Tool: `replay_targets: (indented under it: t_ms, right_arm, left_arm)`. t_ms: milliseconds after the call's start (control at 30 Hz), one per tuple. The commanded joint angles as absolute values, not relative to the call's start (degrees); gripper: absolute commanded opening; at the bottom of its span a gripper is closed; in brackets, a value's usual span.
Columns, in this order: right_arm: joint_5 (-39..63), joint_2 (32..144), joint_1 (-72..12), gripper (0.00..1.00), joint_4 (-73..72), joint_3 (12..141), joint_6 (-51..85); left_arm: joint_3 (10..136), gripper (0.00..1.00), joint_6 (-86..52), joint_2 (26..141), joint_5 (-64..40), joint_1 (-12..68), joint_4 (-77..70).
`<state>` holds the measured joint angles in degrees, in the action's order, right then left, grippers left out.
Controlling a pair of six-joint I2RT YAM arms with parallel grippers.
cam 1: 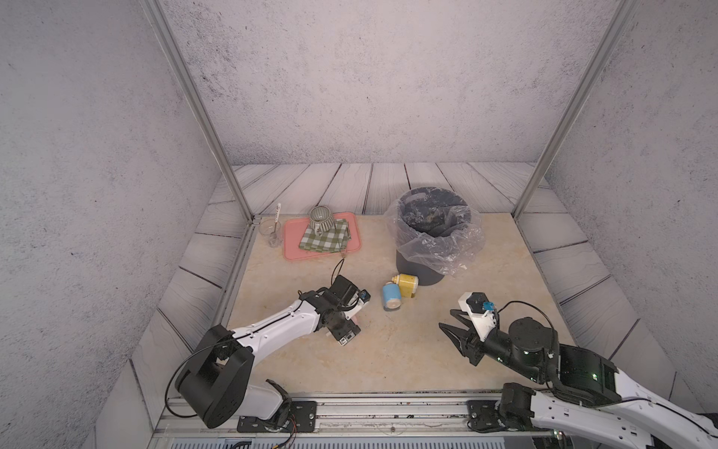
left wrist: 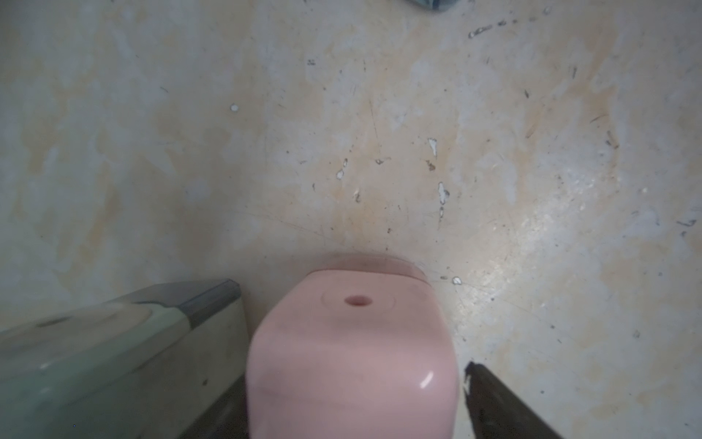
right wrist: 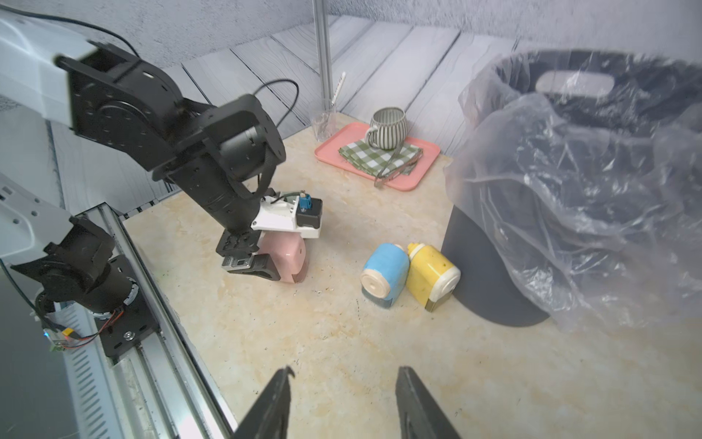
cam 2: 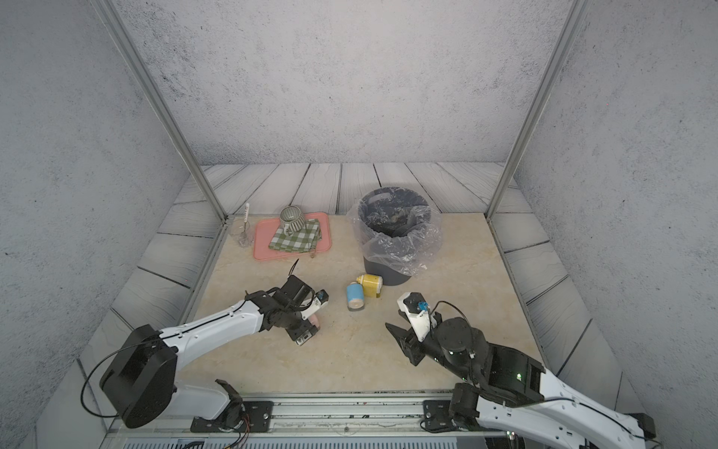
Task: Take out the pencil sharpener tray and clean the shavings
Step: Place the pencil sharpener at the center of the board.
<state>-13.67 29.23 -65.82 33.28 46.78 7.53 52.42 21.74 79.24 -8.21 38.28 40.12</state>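
Step in hand: bracing the body, with the tray pull not started. Your left gripper [right wrist: 281, 268] is clamped on the pink sharpener [left wrist: 353, 353], low on the table [cam 1: 388, 361]; I can't tell if it rests there. The darker translucent end [left wrist: 374, 263] looks like the shavings tray, and it's not out yet.

Your right gripper [right wrist: 345, 374] is empty, with its fingers apart. In both top views it hovers at 3 o'clock from the pink sharpener. The lined bin [cam 1: 431, 233] is at 1 o'clock from the pink sharpener. The blue sharpener [cam 1: 390, 297] and yellow sharpener [cam 1: 407, 285] lie touching at 2 o'clock, just short of the bin.

Next, I'd say: bring the right gripper to the tray end, pinch it and pull straight out while the left holds. Keep the tray level, then tip it over the bin.
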Motion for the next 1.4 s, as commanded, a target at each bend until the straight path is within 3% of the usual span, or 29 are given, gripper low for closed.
replay_targets:
  t_ms: [0, 267, 633, 800, 967, 1067, 1167, 1200, 1233, 1367]
  right_arm:
    - [-14.6, 28.5, -65.7, 0.24, 33.7, 46.2, 8.1]
    - [-14.3, 28.6, -65.8, 0.24, 33.6, 46.1, 8.3]
    - [-14.2, 28.5, -65.7, 0.24, 33.9, 46.0, 9.1]
    - [-15.4, 28.0, -65.7, 0.28, 33.8, 45.6, 9.9]
    - [-16.6, 28.1, -65.8, 0.32, 33.8, 45.5, 11.0]
    - [-17.7, 28.4, -65.7, 0.40, 34.1, 45.7, 12.7]
    - [-18.7, 30.2, -65.7, 0.46, 35.5, 46.7, 14.4]
    - [-18.8, 31.0, -65.7, 0.47, 36.0, 47.0, 14.7]
    - [-18.9, 32.1, -65.7, 0.49, 36.5, 47.6, 15.1]
    - [-20.1, 37.5, -65.7, 0.62, 39.1, 49.8, 17.3]
  left_arm:
    - [51.0, 0.00, 17.2, 79.4, -5.6, 37.9, 34.5]
    - [49.1, 0.03, 14.0, 82.4, -2.5, 37.9, 32.5]
    - [47.3, 0.23, 12.7, 83.0, -2.2, 37.9, 31.3]
    - [46.7, 0.37, 12.7, 82.0, -2.1, 37.9, 30.7]
    - [45.9, 0.43, 13.1, 80.6, -1.6, 37.9, 30.6]
    - [45.5, 0.60, 13.2, 79.8, -1.5, 37.9, 30.6]
    - [45.2, 0.64, 13.3, 79.0, -1.2, 37.9, 30.6]
    - [45.1, 0.73, 13.4, 78.6, -1.2, 37.9, 30.6]
    - [45.1, 1.00, 13.4, 78.2, -1.0, 37.9, 30.5]
    - [45.1, 0.99, 14.0, 76.5, -0.7, 37.9, 30.5]
